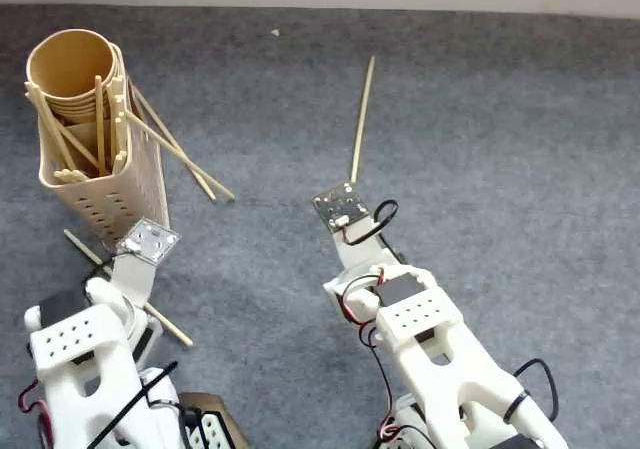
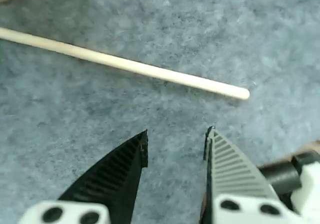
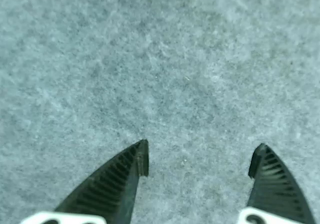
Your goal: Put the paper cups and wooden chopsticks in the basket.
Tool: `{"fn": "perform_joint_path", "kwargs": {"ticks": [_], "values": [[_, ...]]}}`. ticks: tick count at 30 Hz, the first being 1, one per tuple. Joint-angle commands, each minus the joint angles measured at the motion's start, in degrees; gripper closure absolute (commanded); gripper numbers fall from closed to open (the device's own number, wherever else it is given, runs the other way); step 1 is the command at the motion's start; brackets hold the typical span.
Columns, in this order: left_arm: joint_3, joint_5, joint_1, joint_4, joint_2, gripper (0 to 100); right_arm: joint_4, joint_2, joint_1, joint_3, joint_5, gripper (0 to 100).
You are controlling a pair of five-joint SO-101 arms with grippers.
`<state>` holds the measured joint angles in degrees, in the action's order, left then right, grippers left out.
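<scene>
A cream perforated basket [image 1: 115, 189] stands at the far left with stacked paper cups [image 1: 70, 64] and several wooden chopsticks in it. Two more chopsticks [image 1: 180, 154] lean against its side. One chopstick [image 2: 125, 64] lies on the carpet just ahead of my left gripper [image 2: 176, 139], which is open and holds nothing. In the high view this stick [image 1: 170, 327] passes under the left arm [image 1: 140, 254]. Another chopstick [image 1: 361, 119] lies alone at the centre, its near end by the right arm's wrist [image 1: 342, 209]. My right gripper [image 3: 200, 156] is open over bare carpet.
Grey carpet [image 1: 500, 149] covers the whole work surface, with wide free room to the right. The left arm's wrist sits close to the basket's near corner. A brown base plate [image 1: 215, 414] shows at the near edge between the arms.
</scene>
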<state>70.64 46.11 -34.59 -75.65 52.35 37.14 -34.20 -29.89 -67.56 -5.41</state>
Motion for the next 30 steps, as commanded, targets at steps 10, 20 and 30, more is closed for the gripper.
{"fn": "perform_joint_path", "kwargs": {"ticks": [10, 20, 30], "values": [[10.07, -14.51, -0.57, 16.53, 1.27, 81, -0.92, -1.36, -0.40, 0.31, -0.62, 68.4], [9.98, -14.42, -1.36, 16.35, 1.36, 99, -0.92, -1.36, -0.40, 0.31, -0.62, 68.4], [-3.82, -16.62, -18.07, 11.78, 1.36, 100, -0.92, -1.36, -0.40, 0.31, -0.62, 68.4]]}}
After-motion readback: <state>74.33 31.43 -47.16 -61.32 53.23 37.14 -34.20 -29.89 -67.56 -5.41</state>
